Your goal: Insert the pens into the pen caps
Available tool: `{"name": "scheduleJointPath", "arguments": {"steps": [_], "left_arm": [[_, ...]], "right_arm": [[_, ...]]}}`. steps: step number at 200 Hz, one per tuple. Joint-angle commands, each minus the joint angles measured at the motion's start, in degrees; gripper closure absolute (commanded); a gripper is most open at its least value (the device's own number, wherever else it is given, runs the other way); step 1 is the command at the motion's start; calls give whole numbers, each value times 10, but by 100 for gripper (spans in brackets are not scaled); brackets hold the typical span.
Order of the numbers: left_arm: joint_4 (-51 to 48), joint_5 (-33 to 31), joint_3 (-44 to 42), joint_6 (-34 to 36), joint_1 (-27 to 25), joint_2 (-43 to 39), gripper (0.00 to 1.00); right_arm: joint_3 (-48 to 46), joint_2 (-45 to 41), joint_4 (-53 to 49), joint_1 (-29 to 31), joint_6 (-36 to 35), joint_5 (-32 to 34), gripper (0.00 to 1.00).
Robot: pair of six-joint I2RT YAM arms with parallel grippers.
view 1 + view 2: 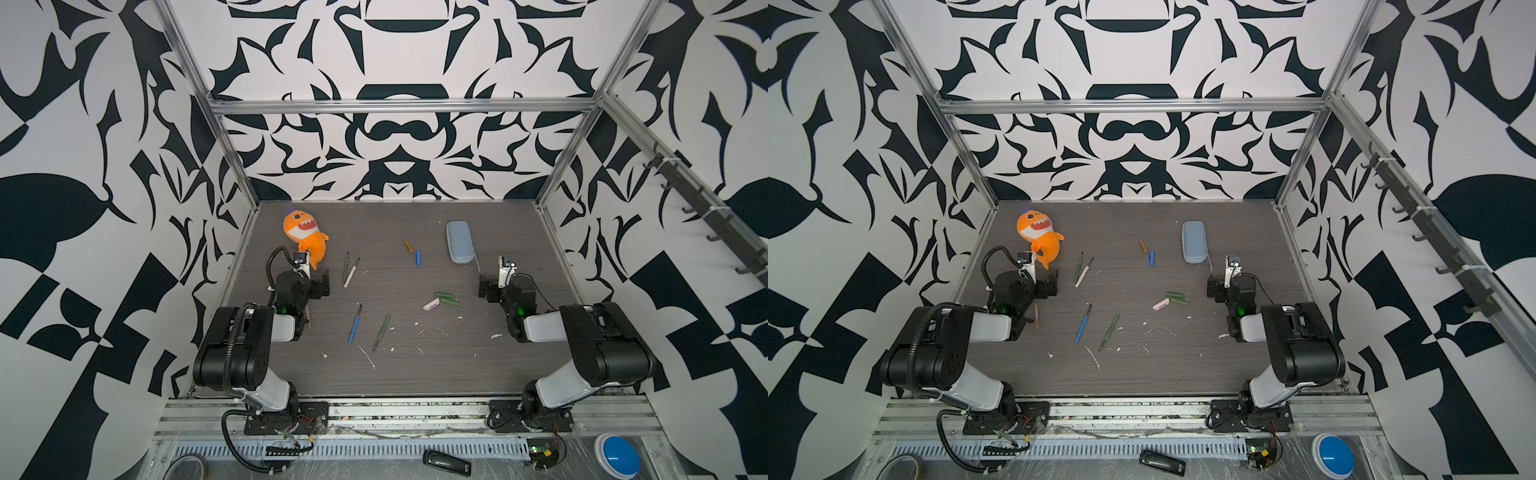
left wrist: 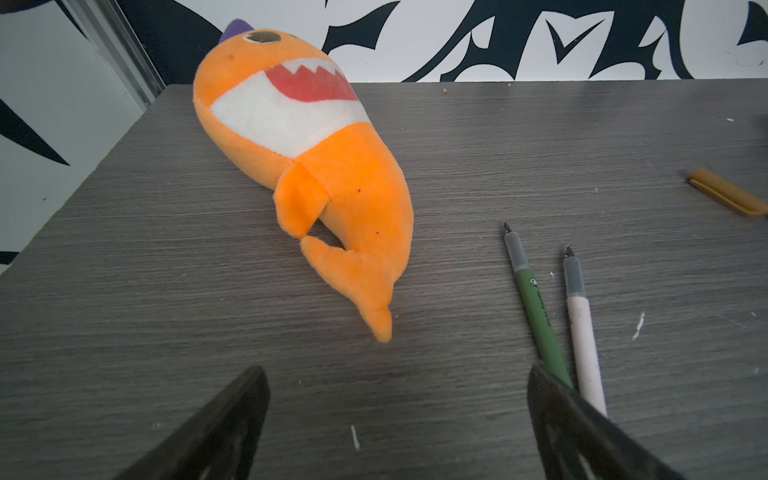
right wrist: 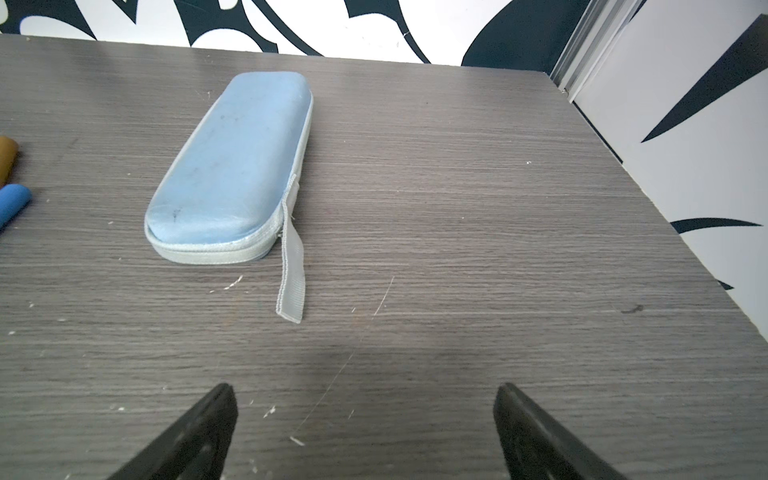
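In the left wrist view the left pincer (image 2: 397, 374) stands wide open and empty, low over the worktop (image 2: 124, 291). A toy shark (image 2: 307, 166) lies ahead of it, and a green pen (image 2: 540, 324) and a white-pink pen (image 2: 584, 345) lie side by side at its right finger. In a top view an orange-brown pen (image 1: 1036, 316) lies half hidden by that arm, and a blue pen (image 1: 354, 328) and a second green pen (image 1: 381, 330) lie in the lower middle. Right of centre an orange-brown cap (image 1: 408, 246) and a blue cap (image 1: 417, 257) lie close together. Lower down a pink cap (image 1: 431, 305) sits just beside two green caps (image 1: 446, 297). Further right lies a blue case (image 1: 460, 241), and the right pincer (image 3: 365, 388) is open and empty. No pen is capped yet. We would take the green pen mid-barrel, clear of its white neighbour, with the tip left free. We would then lift one green cap by its closed end and line the two up before pushing.
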Motion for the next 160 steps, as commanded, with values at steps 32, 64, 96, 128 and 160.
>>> {"name": "scheduleJointPath", "arguments": {"steps": [32,64,96,128,160], "left_arm": [[7,10,1,8,3,-1,1],[8,10,2,11,3,-1,1],[7,6,2,10,3,-1,1],[6,2,3,8,3,-1,1],[-89,-36,26,-7,3,-83,1]], "right_arm": [[7,-8,18,2,-3,-1,0],[7,-8,19,2,-4,-1,0],[7,-7,19,2,-5,-2,0],[9,-7,15,2,-4,5,0],[74,-67,-137,5,14,46,0]]}}
